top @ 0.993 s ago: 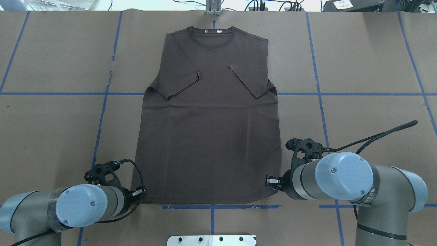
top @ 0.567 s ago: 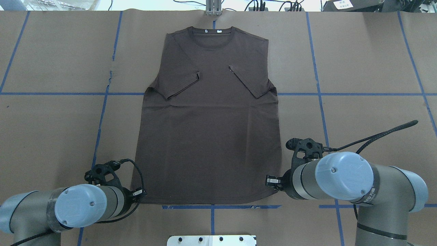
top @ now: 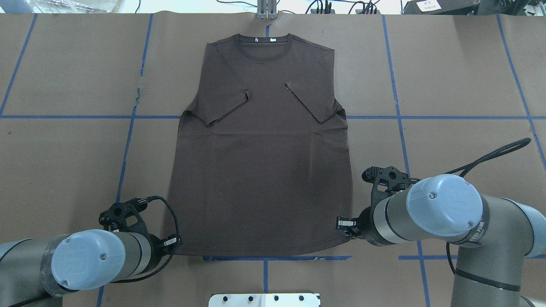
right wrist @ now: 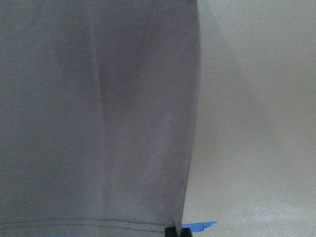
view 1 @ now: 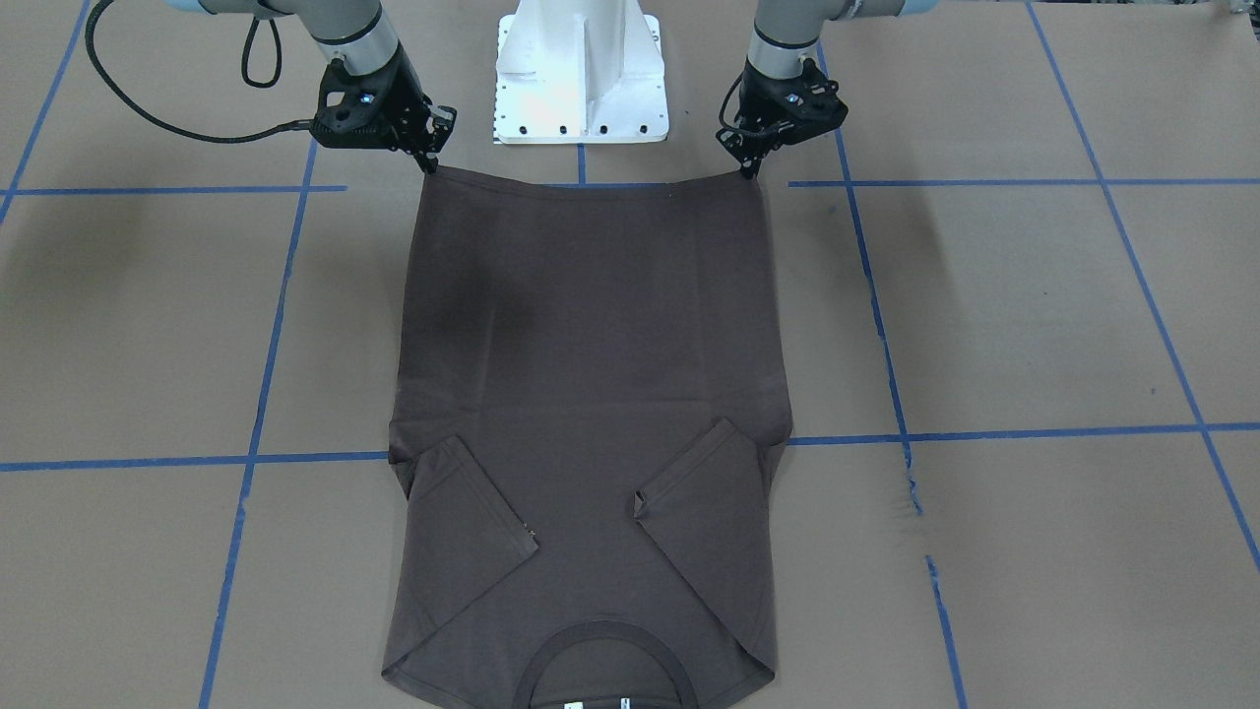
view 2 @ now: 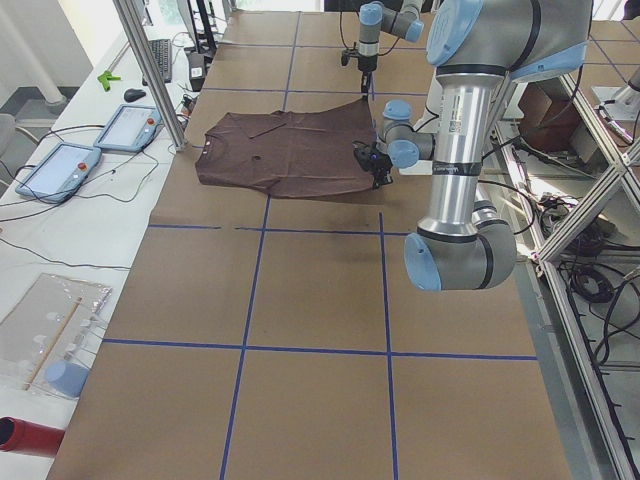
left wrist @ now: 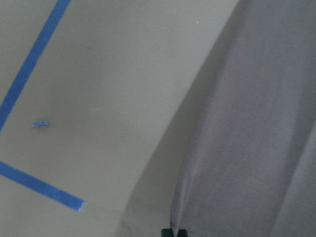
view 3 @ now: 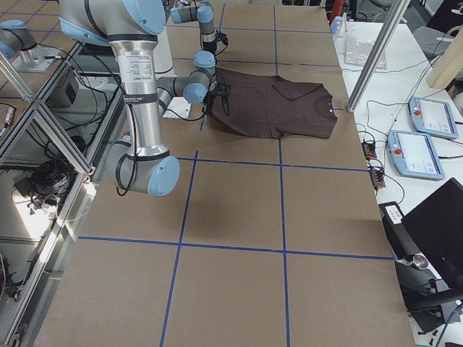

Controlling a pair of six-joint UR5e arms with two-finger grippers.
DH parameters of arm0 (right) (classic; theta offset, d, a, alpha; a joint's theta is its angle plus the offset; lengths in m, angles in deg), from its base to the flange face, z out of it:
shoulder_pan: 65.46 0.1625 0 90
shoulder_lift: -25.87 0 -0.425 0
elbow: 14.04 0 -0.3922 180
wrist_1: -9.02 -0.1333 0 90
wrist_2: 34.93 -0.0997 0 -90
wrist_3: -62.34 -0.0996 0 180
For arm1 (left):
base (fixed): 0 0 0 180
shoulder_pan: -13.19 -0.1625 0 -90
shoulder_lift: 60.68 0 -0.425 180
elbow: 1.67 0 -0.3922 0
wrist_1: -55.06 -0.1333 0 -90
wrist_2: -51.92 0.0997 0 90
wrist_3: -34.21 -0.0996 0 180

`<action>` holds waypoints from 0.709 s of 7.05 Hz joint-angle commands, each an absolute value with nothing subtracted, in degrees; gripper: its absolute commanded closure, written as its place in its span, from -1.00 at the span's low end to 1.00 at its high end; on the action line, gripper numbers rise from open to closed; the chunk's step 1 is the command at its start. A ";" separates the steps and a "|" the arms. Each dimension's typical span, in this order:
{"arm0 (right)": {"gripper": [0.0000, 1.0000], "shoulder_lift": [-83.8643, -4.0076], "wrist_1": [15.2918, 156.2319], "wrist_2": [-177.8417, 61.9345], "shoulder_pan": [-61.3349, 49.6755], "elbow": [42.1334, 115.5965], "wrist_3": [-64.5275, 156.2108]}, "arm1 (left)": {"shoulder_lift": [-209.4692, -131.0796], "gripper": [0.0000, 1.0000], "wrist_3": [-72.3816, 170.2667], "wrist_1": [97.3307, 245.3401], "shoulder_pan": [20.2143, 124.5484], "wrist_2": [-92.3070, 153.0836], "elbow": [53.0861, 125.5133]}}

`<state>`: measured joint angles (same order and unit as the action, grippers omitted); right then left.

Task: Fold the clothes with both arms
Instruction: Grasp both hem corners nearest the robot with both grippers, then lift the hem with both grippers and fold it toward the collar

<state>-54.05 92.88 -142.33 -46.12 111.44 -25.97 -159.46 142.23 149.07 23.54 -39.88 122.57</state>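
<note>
Now, from the front, the left claw (view 1: 750, 169) and the right claw (view 1: 429, 162) each sit on a corner of the hem (view 1: 591, 183). The brown shirt (view 1: 591, 345) spreads flat across the table (view 1: 984, 315) away from them. Its sleeves (view 1: 472, 512) are already folded in, and its collar (view 1: 600, 640) lies at the end farthest from both claws. We judge each claw pressed together on its corner, pinching cloth.

From overhead, the hem runs straight between the two claws, and most of each claw hides under its own wrist.

From the side views we cannot tell the grip; the shirt lies flat beyond the near claw.

Each wrist view shows the shirt's edge running up from a dark sliver of claw at the bottom, with a soft shadow beside it, so the corners look slightly raised.

To do this step well, we would lift both corners together at equal height. The hem should stay taut between the claws as we carry it toward the collar, so no crease forms.

Against the earlier overhead frames, the right arm's elbow has swung outward and away. The left arm has drawn back a little, and the shirt has barely shifted.
</note>
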 commanded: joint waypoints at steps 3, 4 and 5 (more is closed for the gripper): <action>1.00 -62.87 93.13 -153.03 -47.96 122.51 -25.99 | -159.38 1.00 141.10 144.03 16.36 -40.10 134.69; 1.00 -65.59 93.13 -153.40 -48.84 124.80 -25.99 | -159.29 1.00 139.00 139.56 15.83 -41.32 139.96; 1.00 -66.23 93.13 -153.50 -49.37 125.09 -25.99 | -159.38 1.00 138.98 138.30 14.43 -41.94 141.31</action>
